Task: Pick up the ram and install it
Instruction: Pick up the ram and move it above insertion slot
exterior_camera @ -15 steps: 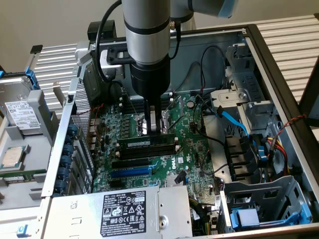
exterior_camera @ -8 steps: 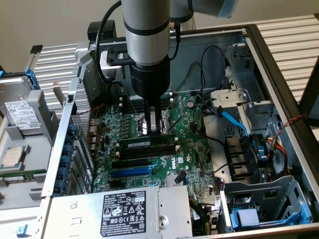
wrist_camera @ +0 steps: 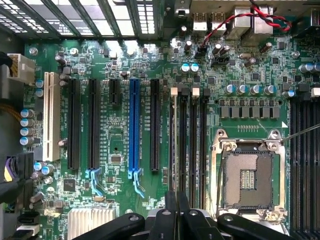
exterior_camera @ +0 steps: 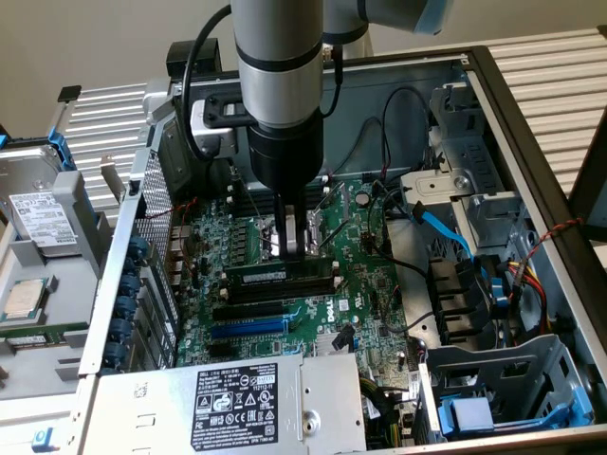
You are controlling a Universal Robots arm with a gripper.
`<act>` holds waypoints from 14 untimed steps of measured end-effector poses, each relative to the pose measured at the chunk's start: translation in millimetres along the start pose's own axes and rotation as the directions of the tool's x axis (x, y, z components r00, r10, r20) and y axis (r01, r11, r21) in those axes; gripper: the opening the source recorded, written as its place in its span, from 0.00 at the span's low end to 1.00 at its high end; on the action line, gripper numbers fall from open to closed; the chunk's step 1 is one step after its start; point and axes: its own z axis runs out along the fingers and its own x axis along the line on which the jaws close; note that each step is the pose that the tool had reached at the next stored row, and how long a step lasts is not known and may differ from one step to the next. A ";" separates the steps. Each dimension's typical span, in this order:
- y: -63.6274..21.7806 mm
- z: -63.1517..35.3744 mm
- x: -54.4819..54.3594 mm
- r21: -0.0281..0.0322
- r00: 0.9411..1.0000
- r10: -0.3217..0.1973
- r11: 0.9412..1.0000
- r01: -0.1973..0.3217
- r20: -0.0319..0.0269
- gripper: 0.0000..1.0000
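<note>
Starting at the exterior view's left, I see a hard drive (exterior_camera: 36,218) and a loose processor (exterior_camera: 24,299) lying outside the open case (exterior_camera: 531,133). Inside, the power supply (exterior_camera: 237,398) with its white-printed label sits along the near edge. Beyond it the board (exterior_camera: 313,308) lies flat, with a blue slot (exterior_camera: 248,327) among black ones. The ram (exterior_camera: 280,275) stands on edge in a memory slot just past those, its label strip facing the camera, running the slot's length. My gripper (exterior_camera: 294,248) comes straight down from the arm to the ram's top edge, a little toward the exterior view's right of its middle. The claw is drawn almost fully together, and I cannot tell whether it pinches the stick or only rests on it. In the wrist view the ram shows edge-on as a thin pale line, the fingers (wrist_camera: 170,215) at one end and the open socket (wrist_camera: 247,177) beside it. Farther right in the exterior view are a blue cable (exterior_camera: 446,232) and a drive cage (exterior_camera: 512,379).
</note>
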 end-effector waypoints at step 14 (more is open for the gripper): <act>0.2 1.9 0.0 0.001 1.000 0.007 1.000 -0.007 0.000 0.12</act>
